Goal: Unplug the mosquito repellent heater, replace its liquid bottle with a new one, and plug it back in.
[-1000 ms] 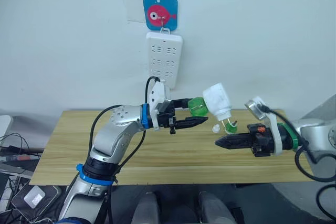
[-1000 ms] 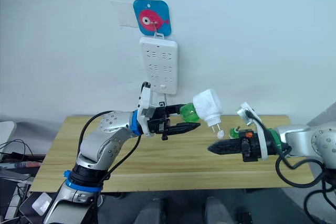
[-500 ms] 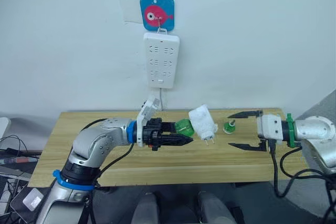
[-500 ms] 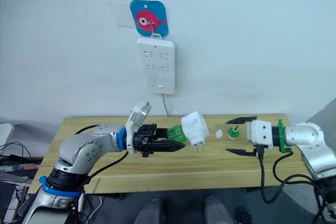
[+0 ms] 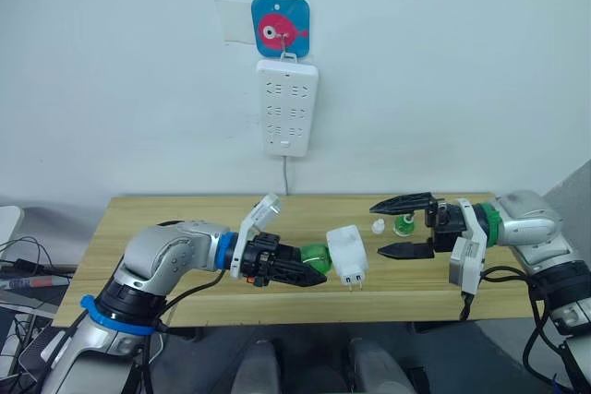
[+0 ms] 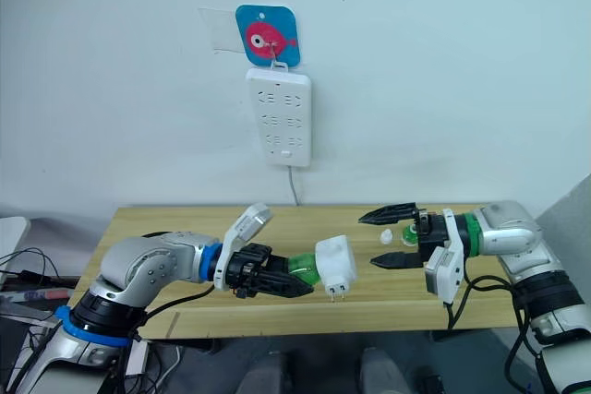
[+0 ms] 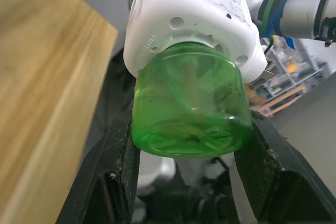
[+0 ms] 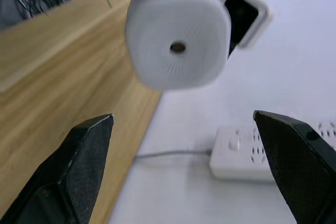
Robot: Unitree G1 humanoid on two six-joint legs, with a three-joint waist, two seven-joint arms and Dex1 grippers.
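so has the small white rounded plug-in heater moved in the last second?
Yes. The white rounded heater dropped away from the wall power strip, toward the wooden table's front edge.

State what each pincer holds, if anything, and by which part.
The left pincer grips the green bottle by its body, the heater attached. The right pincer is open, holding nothing.

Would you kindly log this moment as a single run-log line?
left gripper: shut on green bottle in heater | right gripper: open, facing heater | spare bottle: on table
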